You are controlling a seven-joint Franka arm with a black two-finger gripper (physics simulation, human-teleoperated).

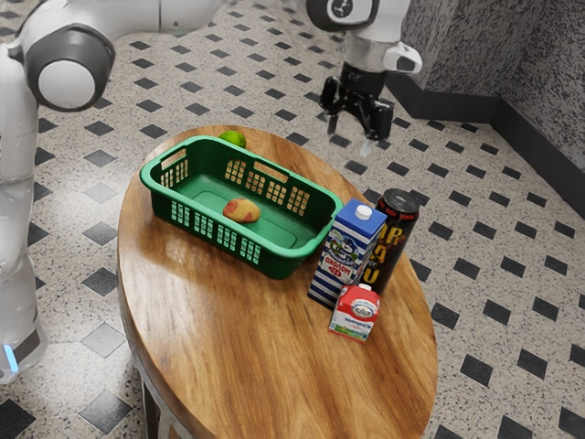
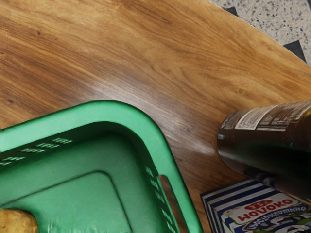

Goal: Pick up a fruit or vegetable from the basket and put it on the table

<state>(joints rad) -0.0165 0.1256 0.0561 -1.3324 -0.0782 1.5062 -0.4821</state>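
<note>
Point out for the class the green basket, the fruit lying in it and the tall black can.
Green basket [image 2: 97, 111]: wrist view, on its rim near a rounded corner.
Fruit [image 1: 241, 210]: exterior view, middle of its yellow-red skin.
Black can [image 1: 397, 236]: exterior view, on its side wall, below the top.

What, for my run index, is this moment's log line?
tool: open, empty, raised | red-yellow fruit: in basket | green fruit: outside basket, beyond far rim
</note>
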